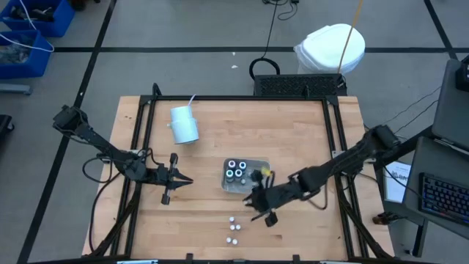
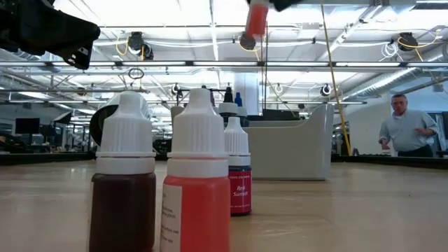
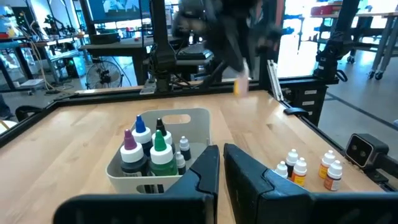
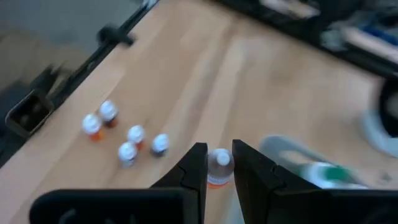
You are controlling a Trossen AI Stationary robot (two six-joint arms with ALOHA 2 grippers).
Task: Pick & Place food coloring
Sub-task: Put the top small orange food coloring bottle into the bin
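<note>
Five small bottles (image 1: 233, 229) wait on the table near the tray (image 1: 260, 163). Right gripper (image 4: 219, 167), jaws pinching an orange bottle (image 4: 218, 167), hangs beside the tray; it should centre over a free slot, then lower gently. Left gripper (image 1: 181, 179) idles, jaws narrow.

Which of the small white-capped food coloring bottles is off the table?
The orange-bodied white-capped bottle clamped in the right end effector, raised near the grey tray; five other small bottles stand grouped on the wood.

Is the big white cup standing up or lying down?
Lying down. The white plastic cup shows its long side from above, straw pointing sideways across the wooden table.
</note>
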